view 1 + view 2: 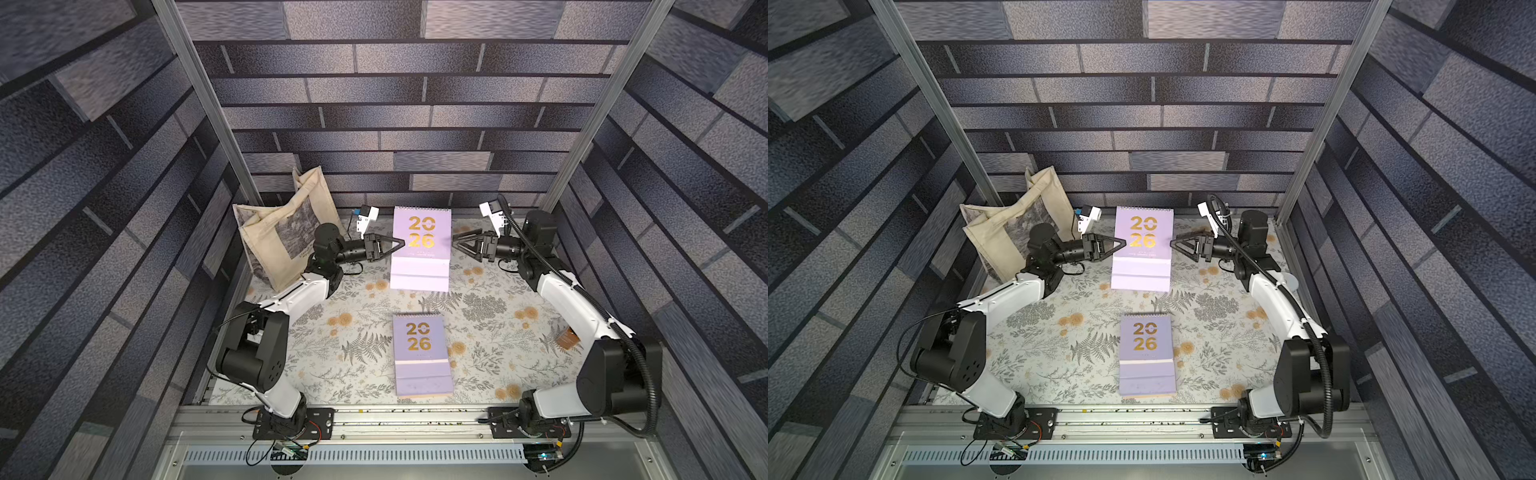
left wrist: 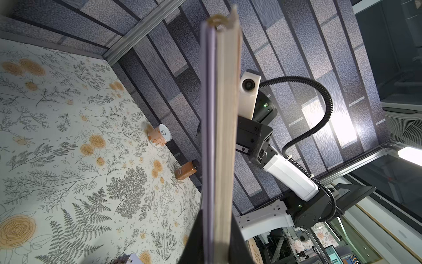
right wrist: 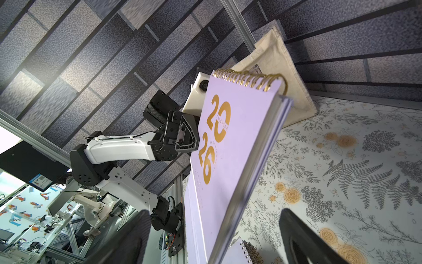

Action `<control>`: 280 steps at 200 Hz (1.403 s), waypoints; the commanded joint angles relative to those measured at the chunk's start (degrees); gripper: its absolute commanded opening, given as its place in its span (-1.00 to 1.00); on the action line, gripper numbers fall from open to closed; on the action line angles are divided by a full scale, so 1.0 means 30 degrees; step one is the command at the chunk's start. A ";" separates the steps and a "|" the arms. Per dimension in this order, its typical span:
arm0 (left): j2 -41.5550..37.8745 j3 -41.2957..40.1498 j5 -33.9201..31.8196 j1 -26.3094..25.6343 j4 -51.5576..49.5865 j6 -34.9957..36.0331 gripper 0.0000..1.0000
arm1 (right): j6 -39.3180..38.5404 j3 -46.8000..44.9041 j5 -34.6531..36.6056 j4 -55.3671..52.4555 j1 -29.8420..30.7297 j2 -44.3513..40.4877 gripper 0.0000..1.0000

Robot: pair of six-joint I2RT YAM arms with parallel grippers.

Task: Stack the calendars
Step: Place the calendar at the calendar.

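Left gripper point(image 1: 400, 243) pinched one edge of raised calendar point(image 1: 420, 266); right gripper point(image 1: 457, 241) spread beside opposite edge; flat calendar point(image 1: 420, 361) lay toward arm bases point(image 1: 291, 419).

Gold numerals "20" over "26" are printed on the lilac cover of the upper calendar point(image 1: 421, 237) point(image 1: 1143, 237), seen at the upper centre of the frame in both top views. The same "20" over "26" is carried by the lower calendar point(image 1: 419, 345) point(image 1: 1146, 345), at the lower centre. In the right wrist view, the small word "CALENDAR" can be read across the zero on the upper calendar point(image 3: 228, 148). The fine line under the numerals, the print on the tote bag point(image 1: 266, 232), and the labels on the paper cup point(image 2: 159, 136) and brown bottle point(image 2: 185, 170) cannot be read.
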 commanded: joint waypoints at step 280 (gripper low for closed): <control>-0.1140 0.1290 0.0509 -0.0715 -0.1750 0.2398 0.26 | 0.0754 0.3911 -0.2003 0.0589 0.1971 0.3453 -1.00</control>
